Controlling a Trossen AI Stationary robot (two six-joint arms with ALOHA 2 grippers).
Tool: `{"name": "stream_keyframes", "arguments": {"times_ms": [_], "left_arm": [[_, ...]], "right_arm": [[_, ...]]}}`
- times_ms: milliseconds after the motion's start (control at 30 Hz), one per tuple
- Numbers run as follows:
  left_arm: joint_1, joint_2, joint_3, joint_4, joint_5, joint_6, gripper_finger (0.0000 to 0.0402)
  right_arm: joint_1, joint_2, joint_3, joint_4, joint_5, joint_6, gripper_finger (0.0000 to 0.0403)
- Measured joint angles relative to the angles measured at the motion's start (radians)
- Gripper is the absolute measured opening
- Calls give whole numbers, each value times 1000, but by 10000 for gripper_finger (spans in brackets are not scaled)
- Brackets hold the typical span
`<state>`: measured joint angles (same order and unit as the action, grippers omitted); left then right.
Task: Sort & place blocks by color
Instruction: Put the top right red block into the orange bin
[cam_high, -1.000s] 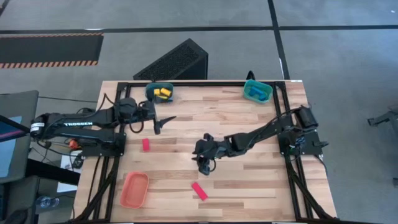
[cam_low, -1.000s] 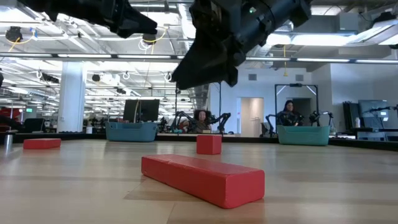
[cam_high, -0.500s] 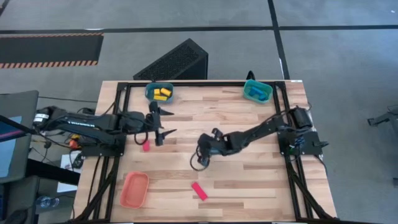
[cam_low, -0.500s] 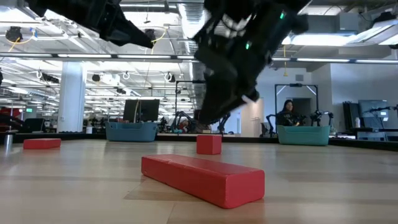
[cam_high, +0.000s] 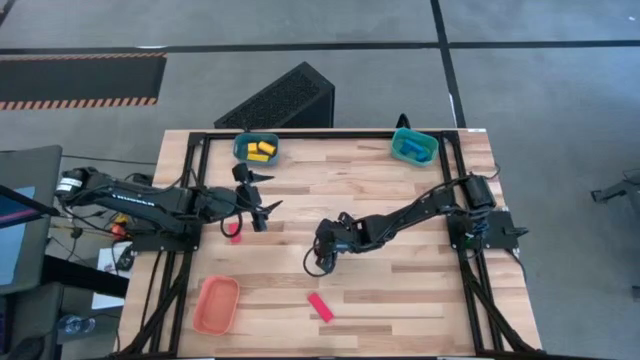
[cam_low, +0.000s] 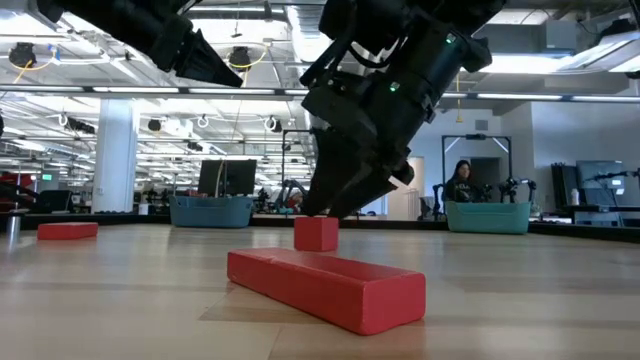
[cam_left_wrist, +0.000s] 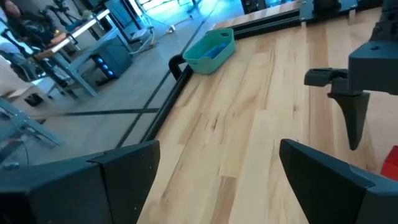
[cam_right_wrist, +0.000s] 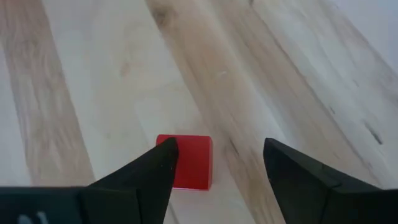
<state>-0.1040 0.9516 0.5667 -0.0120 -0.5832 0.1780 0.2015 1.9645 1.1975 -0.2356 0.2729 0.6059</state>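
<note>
A red cube (cam_right_wrist: 185, 162) rests flat on the wooden table, also showing in the low view (cam_low: 316, 233). My right gripper (cam_right_wrist: 217, 149) is open and low over it, its two fingers on either side of the cube; in the high view (cam_high: 318, 263) it hides the cube. My left gripper (cam_high: 257, 198) is open and empty above the table's left part, just right of a small red block (cam_high: 235, 236) lying on the table. A red bar (cam_high: 320, 307) lies flat near the near edge. My right gripper comes at the red cube from above, fingers pointing down. One fingertip (cam_right_wrist: 163, 154) stands against the cube's side edge; the other finger is apart from it. The cube rests flat on the table.
A teal tray with yellow blocks (cam_high: 257, 150) stands at the far left and a teal tray with blue blocks (cam_high: 414, 146) at the far right. An orange tray (cam_high: 215, 305) sits at the near left. People sit in the room behind the table.
My right gripper has gone down and a little toward the table's right, its open fingers coming down around the red cube. The cube has slid a little toward the table's left. My left gripper has gone toward the near edge, closer to the small red block, and turned.
</note>
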Motion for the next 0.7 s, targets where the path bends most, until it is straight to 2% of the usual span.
{"name": "stream_keyframes", "arguments": {"times_ms": [200,600,700], "left_arm": [[0,0,0,12,-3,16,323],[1,0,0,11,-5,37,322],[1,0,0,10,-5,29,322]], "right_arm": [[33,-36,-6,-23,30,-8,254],[117,-28,-6,9,68,-11,253],[134,-15,-5,12,112,4,253]]}}
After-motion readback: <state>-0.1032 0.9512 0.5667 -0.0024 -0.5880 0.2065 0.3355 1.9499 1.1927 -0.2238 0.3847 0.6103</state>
